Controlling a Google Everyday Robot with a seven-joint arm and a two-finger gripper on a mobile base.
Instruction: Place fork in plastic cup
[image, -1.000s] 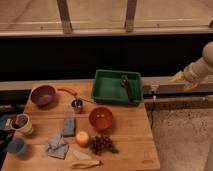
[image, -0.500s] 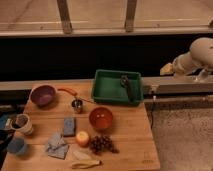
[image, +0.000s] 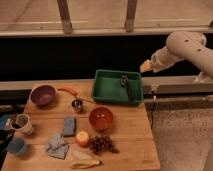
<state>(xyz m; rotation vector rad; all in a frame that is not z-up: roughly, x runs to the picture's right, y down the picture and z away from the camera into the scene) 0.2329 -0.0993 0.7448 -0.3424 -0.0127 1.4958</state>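
The arm reaches in from the upper right. The tool hangs off the table, just past the rear right corner of the green tray. It is half open, but whether it is holding anything cannot be told.

1 dark utensil lies inside the tray, right side, too indistinct to confirm as the fork. The blue cup stands upright at the table's front left edge, near the white cup and well apart from the tool. Between them sit 2 bowls: a purple bowl and an orange bowl.

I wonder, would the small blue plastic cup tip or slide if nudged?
The plastic cup looks small and probably light, so a nudge may slide it. Short and round, it seems unlikely to tip. The gripper is far off, beyond the green bin.
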